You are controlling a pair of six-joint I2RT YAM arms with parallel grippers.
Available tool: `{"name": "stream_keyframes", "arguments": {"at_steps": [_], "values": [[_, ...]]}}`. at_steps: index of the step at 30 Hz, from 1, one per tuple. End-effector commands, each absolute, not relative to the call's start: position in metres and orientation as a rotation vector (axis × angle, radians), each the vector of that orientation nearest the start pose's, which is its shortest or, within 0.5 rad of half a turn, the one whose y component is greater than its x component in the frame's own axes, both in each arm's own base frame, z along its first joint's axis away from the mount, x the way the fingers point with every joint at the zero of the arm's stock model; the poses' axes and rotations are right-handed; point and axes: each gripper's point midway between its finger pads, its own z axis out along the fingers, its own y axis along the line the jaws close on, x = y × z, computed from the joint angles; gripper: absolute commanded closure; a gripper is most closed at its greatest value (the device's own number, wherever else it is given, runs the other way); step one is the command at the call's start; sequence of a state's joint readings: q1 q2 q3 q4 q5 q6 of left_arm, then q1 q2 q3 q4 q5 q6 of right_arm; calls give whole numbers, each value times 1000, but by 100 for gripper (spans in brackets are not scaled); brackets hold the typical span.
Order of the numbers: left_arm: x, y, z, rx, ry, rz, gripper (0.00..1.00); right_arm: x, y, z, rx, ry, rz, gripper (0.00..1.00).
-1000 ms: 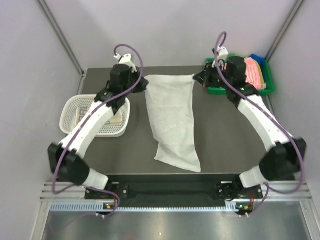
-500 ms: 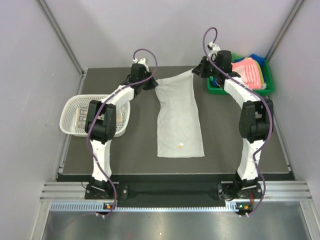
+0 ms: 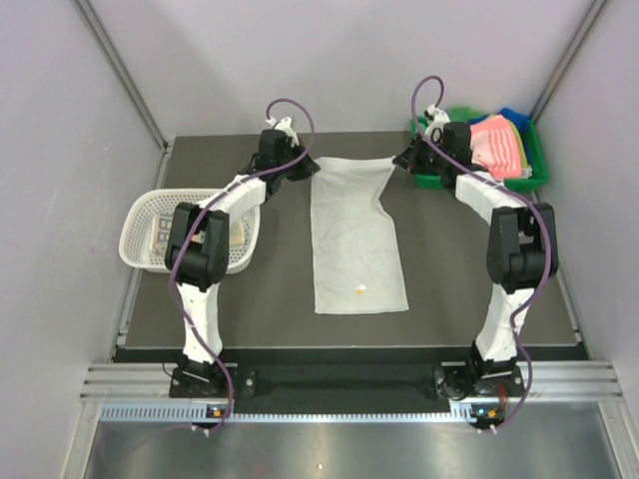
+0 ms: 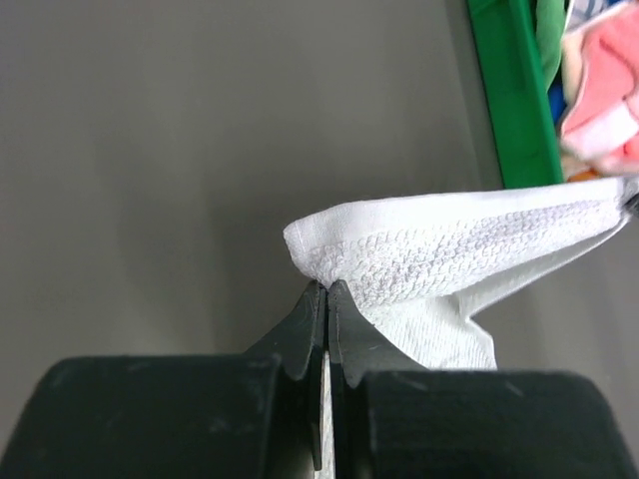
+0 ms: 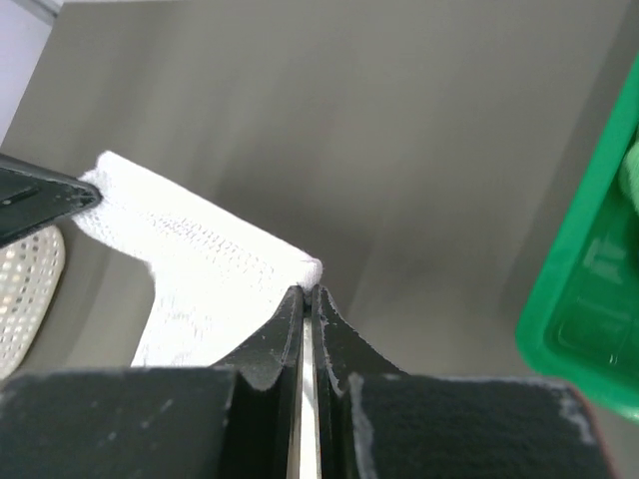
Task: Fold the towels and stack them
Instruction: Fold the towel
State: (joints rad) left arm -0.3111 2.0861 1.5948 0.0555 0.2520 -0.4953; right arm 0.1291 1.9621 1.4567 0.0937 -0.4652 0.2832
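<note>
The white towel [image 3: 354,235] lies lengthwise on the dark tabletop [image 3: 265,289], its far edge stretched between the two end effectors, with bare surface along both long edges. The left end effector [image 3: 303,168] is clamped tight on the towel's far left corner. The right end effector [image 3: 402,160] pinches the far right corner, just beside the green tray [image 3: 479,184] of other towels [image 3: 496,145].
</note>
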Motion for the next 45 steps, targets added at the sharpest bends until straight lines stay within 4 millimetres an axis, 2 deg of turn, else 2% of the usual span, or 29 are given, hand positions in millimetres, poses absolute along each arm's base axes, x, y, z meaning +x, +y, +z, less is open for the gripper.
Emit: {"name": "stream_keyframes", "arguments": {"at_steps": [1, 2, 3, 5, 6, 8, 9, 10, 15, 20, 21, 26, 27, 28, 29, 30, 32, 33, 34, 35, 36, 37, 38, 39, 40, 41, 42, 44, 45], "values": [[532, -249, 192, 25, 1958, -809, 99, 528, 156, 232, -210, 1815, 710, 100], [527, -251, 191, 28, 1960, -808, 99, 524, 156, 232, -209, 1812, 709, 100], [519, -251, 179, 25, 1986, -799, 99, 519, 154, 224, -202, 1825, 711, 100], [510, -252, 185, 25, 1973, -785, 99, 511, 155, 230, -205, 1812, 714, 100], [503, -250, 176, 17, 1993, -779, 99, 507, 154, 225, -200, 1824, 717, 100], [497, -247, 184, -9, 1975, -778, 100, 502, 153, 231, -196, 1811, 717, 100], [492, -245, 178, -15, 1991, -775, 100, 501, 153, 234, -198, 1806, 718, 100], [488, -245, 185, -16, 1978, -779, 100, 499, 154, 239, -205, 1801, 724, 100], [469, -243, 185, -14, 1985, -758, 100, 490, 157, 250, -232, 1784, 744, 96], [455, -243, 184, -16, 1992, -746, 100, 475, 158, 248, -251, 1787, 758, 91], [451, -243, 182, -16, 1998, -742, 100, 471, 158, 242, -247, 1801, 761, 90], [433, -247, 179, -3, 2005, -727, 100, 451, 156, 244, -243, 1784, 766, 88], [430, -247, 180, 1, 2003, -729, 100, 445, 157, 238, -241, 1795, 773, 87], [426, -248, 183, 3, 1992, -734, 100, 439, 157, 244, -248, 1778, 775, 88], [420, -248, 177, 3, 2005, -730, 100, 432, 158, 233, -243, 1801, 780, 88], [414, -253, 180, 16, 1998, -743, 100, 426, 157, 231, -239, 1803, 776, 88], [403, -253, 167, 21, 2021, -708, 100, 414, 158, 238, -232, 1764, 788, 87], [397, -254, 163, 25, 2027, -695, 100, 403, 159, 219, -221, 1797, 800, 87], [387, -260, 165, 44, 2024, -703, 100, 396, 160, 224, -230, 1773, 799, 85], [378, -258, 152, 38, 2050, -691, 100, 389, 164, 219, -235, 1781, 803, 85], [372, -259, 148, 38, 2050, -701, 100, 379, 163, 200, -224, 1817, 799, 85], [365, -260, 149, 27, 2037, -700, 100, 372, 163, 203, -220, 1798, 786, 85], [352, -256, 130, 24, 2069, -687, 100, 366, 165, 200, -219, 1790, 796, 84], [350, -255, 130, 5, 2045, -684, 100, 355, 164, 182, -198, 1824, 802, 83], [341, -257, 128, 0, 2041, -700, 100, 348, 164, 184, -175, 1811, 814, 83], [331, -253, 113, -4, 2066, -695, 93, 338, 163, 171, -162, 1830, 826, 83], [327, -253, 116, -20, 2050, -702, 89, 332, 163, 167, -156, 1832, 830, 83], [315, -249, 104, -19, 2063, -691, 81, 322, 159, 167, -113, 1820, 798, 72], [312, -248, 109, -21, 2048, -696, 72, 315, 156, 161, -92, 1836, 787, 68]]}}
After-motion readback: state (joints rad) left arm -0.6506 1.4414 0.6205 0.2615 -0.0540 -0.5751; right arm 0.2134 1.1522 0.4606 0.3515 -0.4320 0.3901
